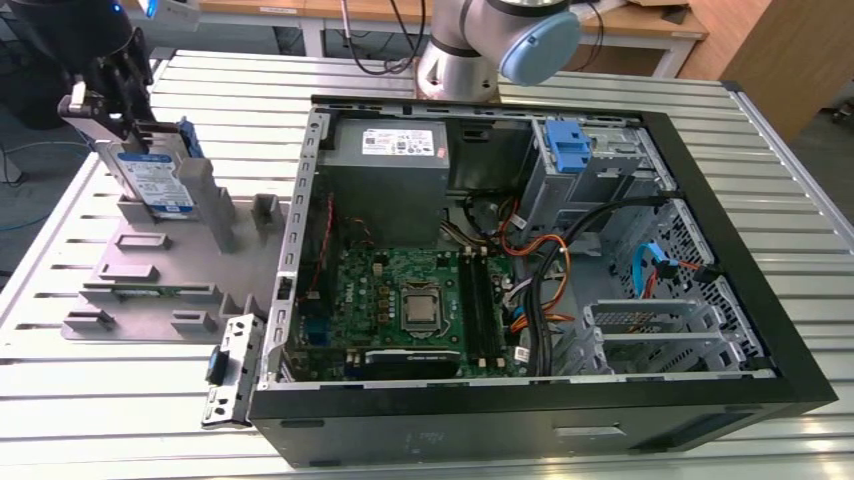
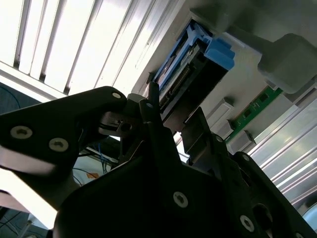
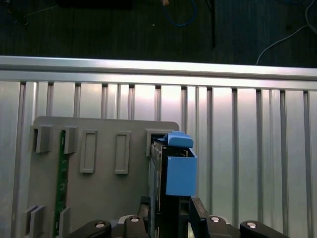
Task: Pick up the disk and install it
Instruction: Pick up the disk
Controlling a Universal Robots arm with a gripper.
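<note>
The disk (image 1: 151,182) stands on edge in a slot of the grey holder plate (image 1: 147,250) at the exterior view's left, its white-and-blue label facing the camera. My gripper (image 1: 120,130) is at its top edge, shut on it. In the first wrist view the disk (image 3: 159,183) is seen edge-on with its blue carrier (image 3: 180,173), and my gripper (image 3: 168,207) has a dark finger against each side. In the second wrist view the disk (image 2: 185,67) reaches away from my gripper (image 2: 173,113) toward the plate.
An open computer case (image 1: 747,300) lies at the exterior view's right, with a motherboard (image 1: 400,300), a grey power-supply box (image 1: 387,150), cables, and a blue bracket (image 1: 567,145) in its drive bay. A green memory stick (image 1: 140,292) sits in the holder plate. The arm's base (image 1: 467,50) stands behind the case.
</note>
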